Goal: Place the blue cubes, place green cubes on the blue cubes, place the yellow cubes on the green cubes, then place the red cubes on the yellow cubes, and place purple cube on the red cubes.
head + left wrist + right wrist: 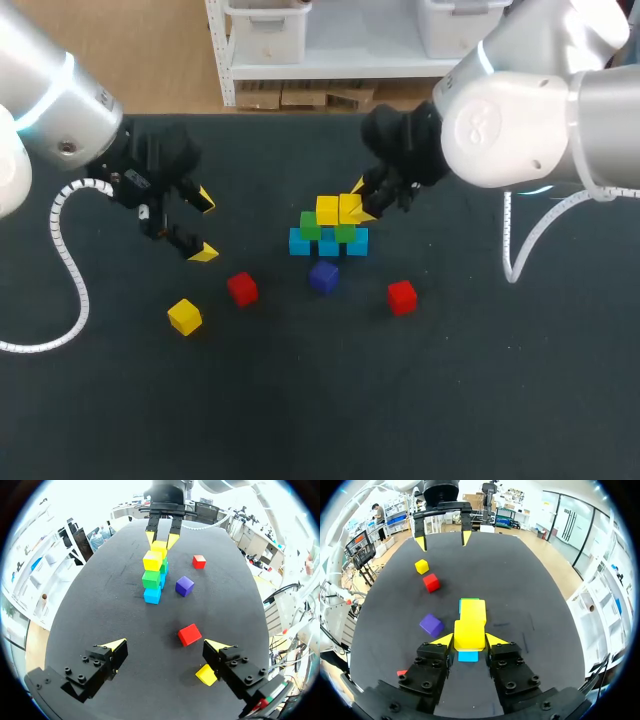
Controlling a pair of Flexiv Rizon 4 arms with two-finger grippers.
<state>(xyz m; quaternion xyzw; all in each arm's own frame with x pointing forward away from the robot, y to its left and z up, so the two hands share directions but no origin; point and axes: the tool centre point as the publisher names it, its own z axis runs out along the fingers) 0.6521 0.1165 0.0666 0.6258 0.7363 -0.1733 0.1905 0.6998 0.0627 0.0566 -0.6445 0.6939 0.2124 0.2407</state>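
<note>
The right end effector (360, 200) was closed on a yellow cube (351, 208), one yellow-tipped finger against each side of it, at the top of the stack just above the centre of the frame. In the right wrist view the same end effector (470, 641) had this held yellow cube (469, 632) pinched between its fingertips, with a second yellow cube (473, 612) touching it directly ahead and a sliver of blue showing beneath.

In the head view the second yellow cube (327, 210) sat immediately left of the held one. Both rested on the green cubes (310, 225), which in turn sat on the row of blue cubes (299, 242) on the dark table (450, 400).

Just below the stack lay the purple cube (323, 276). A red cube (401, 296) lay to its lower right, and another red cube (241, 288) to its lower left. A loose yellow cube (184, 316) lay further toward the lower left.

The left end effector (204, 226) hung at the left of the frame, well apart from the stack, its fingers spread wide with nothing between them. In the left wrist view that end effector (167, 646) was over bare table, the nearer red cube (189, 634) just ahead of it and the loose yellow cube (206, 674) just beside one finger.
</note>
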